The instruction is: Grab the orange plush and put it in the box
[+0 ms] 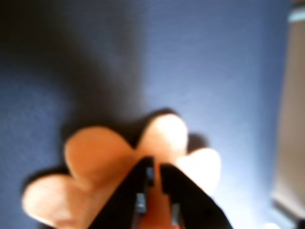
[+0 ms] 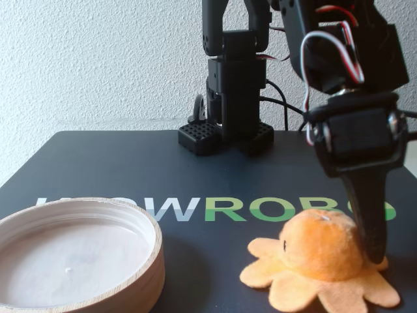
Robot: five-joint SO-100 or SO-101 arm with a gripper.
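The orange plush (image 2: 319, 251) lies on the dark mat at the front right in the fixed view, head up, pale scalloped tentacles spread flat. My gripper (image 2: 374, 255) comes down from above against the right side of its head, tips at the tentacles. In the wrist view the black jaws (image 1: 156, 168) stand almost together with orange fabric in the narrow gap, and blurred tentacles (image 1: 95, 152) spread beyond the tips. The box (image 2: 155, 251), a round light-wood container with a pale inside, stands at the front left of the fixed view, apart from the plush. It holds nothing.
The arm's black base (image 2: 225, 134) stands at the back middle of the mat, which bears large printed letters (image 2: 234, 208). A white textured wall is behind. In the wrist view a pale surface (image 1: 290, 133) borders the mat on the right.
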